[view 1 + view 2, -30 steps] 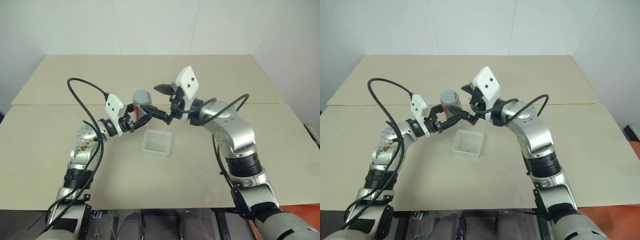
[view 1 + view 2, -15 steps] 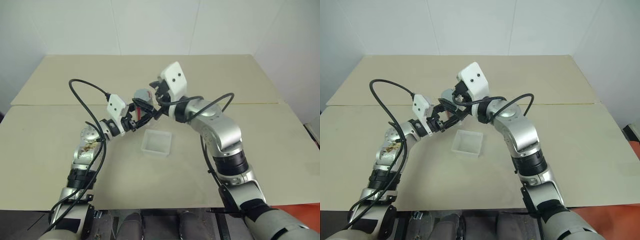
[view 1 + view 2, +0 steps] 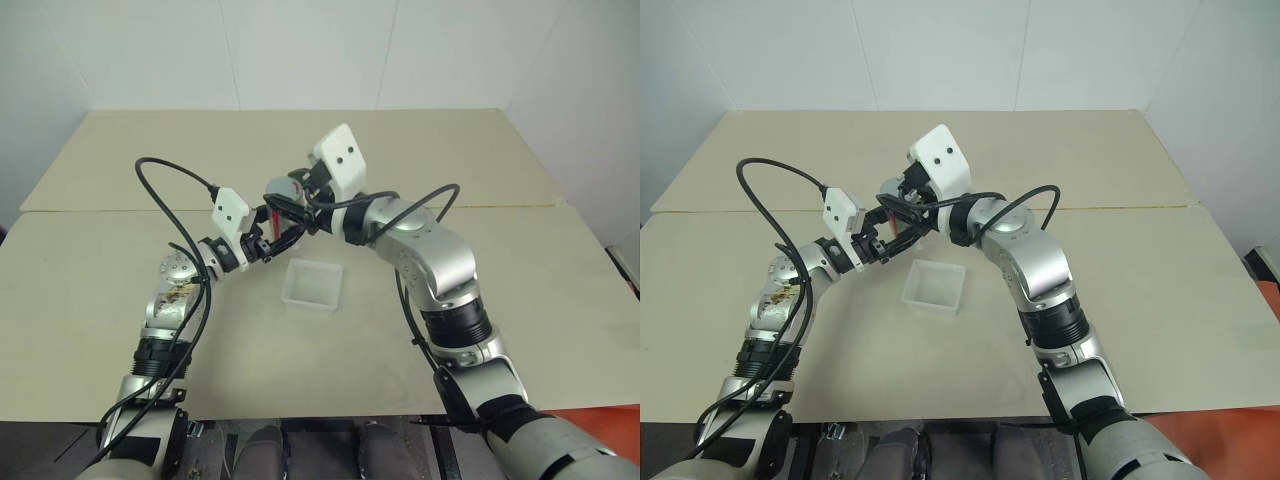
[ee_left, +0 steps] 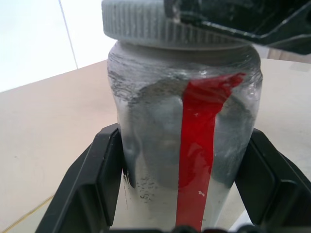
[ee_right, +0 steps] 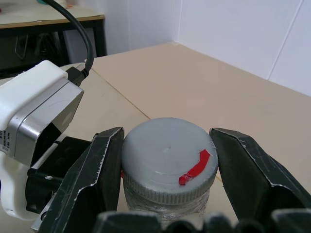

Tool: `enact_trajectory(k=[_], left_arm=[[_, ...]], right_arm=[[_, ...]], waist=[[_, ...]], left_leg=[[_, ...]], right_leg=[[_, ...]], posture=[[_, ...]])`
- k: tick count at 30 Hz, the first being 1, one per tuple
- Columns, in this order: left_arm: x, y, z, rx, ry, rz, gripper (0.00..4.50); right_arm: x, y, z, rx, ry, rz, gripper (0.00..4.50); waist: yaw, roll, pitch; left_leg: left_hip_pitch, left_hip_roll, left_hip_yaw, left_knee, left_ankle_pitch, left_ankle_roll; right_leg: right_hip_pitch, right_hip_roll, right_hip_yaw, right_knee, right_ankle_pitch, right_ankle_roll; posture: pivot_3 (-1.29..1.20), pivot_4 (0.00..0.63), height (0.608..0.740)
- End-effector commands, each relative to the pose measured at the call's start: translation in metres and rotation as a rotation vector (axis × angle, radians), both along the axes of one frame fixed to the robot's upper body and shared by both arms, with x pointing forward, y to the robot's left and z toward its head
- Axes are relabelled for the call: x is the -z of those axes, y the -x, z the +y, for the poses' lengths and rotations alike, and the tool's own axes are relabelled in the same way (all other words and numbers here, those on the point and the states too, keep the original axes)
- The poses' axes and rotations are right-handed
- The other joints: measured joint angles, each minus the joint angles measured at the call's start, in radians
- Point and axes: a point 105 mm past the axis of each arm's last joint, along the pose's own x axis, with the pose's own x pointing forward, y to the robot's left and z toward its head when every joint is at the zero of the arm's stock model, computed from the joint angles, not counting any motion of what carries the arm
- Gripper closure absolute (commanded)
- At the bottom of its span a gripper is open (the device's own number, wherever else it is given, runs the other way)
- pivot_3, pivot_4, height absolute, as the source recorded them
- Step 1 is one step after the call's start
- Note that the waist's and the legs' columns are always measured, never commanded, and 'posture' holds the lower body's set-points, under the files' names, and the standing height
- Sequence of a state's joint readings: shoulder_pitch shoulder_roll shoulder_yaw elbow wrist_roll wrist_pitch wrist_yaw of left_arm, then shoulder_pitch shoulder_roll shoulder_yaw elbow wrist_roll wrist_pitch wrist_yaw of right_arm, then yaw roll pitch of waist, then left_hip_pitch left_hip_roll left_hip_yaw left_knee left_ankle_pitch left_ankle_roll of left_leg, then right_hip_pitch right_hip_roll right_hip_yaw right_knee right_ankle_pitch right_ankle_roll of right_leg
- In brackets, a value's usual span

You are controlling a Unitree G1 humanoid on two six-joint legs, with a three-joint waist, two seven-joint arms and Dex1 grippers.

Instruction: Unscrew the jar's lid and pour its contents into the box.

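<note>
Left gripper (image 4: 175, 194) clamped on jar (image 4: 184, 136), held upright above table (image 3: 100, 300) near centre, beside far edge of box (image 3: 314, 284). Right gripper (image 5: 167, 155) fingers pressed on lid (image 5: 167, 158) from both sides. Lid on jar; unscrewing seemingly about to start. Box looks empty; pouring not yet done. Red stripe label on jar, red mark on lid, no readable writing.

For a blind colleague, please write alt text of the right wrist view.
The right gripper is shut on the grey lid of a jar, one black finger on each side. The lid bears a small red mark; the left gripper's white camera block sits beside it, over a beige table.
</note>
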State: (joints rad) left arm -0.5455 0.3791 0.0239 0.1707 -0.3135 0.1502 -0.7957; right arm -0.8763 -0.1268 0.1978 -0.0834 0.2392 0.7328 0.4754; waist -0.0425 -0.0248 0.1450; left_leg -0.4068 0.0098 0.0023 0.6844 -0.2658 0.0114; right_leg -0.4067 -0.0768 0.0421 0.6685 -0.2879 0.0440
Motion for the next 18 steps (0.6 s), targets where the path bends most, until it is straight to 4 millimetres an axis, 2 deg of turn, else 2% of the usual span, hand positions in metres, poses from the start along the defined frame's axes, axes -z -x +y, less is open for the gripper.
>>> enact_trajectory(k=[1, 3, 11, 18], left_arm=[[-0.018, 0.012, -0.005, 0.081, -0.008, -0.072, 1.60], [-0.019, 0.020, -0.006, 0.155, -0.010, -0.059, 1.60], [-0.037, 0.062, -0.007, 0.482, -0.006, -0.006, 1.60], [-0.042, 0.084, -0.010, 0.640, -0.073, 0.008, 1.60]], right_arm=[[-0.015, 0.001, 0.000, -0.010, -0.009, -0.048, 1.73], [-0.016, 0.003, -0.002, -0.055, -0.007, -0.056, 1.73], [-0.020, 0.032, -0.014, -0.459, -0.002, -0.095, 1.73], [-0.016, 0.053, -0.028, -0.754, 0.051, -0.105, 1.73]], waist=[[0.000, 0.000, 0.000], [-0.001, 0.000, 0.000], [-0.002, 0.000, 0.000], [-0.001, 0.000, 0.000]], left_leg=[[0.000, 0.000, 0.000, 0.000, 0.000, 0.000], [0.000, 0.000, 0.000, 0.000, 0.000, 0.000], [0.000, 0.001, 0.000, 0.000, 0.000, 0.000], [0.001, 0.001, 0.000, 0.000, 0.000, 0.000]], right_leg=[[0.000, 0.000, 0.000, 0.000, 0.000, 0.000], [0.000, 0.000, 0.000, 0.000, 0.000, 0.000], [0.001, 0.000, 0.000, -0.002, 0.000, 0.000], [0.002, 0.001, 0.000, -0.003, 0.000, 0.000]], posture=[[0.00, 0.150, 0.740], [0.00, 0.150, 0.740], [0.00, 0.150, 0.740], [0.00, 0.150, 0.740]])
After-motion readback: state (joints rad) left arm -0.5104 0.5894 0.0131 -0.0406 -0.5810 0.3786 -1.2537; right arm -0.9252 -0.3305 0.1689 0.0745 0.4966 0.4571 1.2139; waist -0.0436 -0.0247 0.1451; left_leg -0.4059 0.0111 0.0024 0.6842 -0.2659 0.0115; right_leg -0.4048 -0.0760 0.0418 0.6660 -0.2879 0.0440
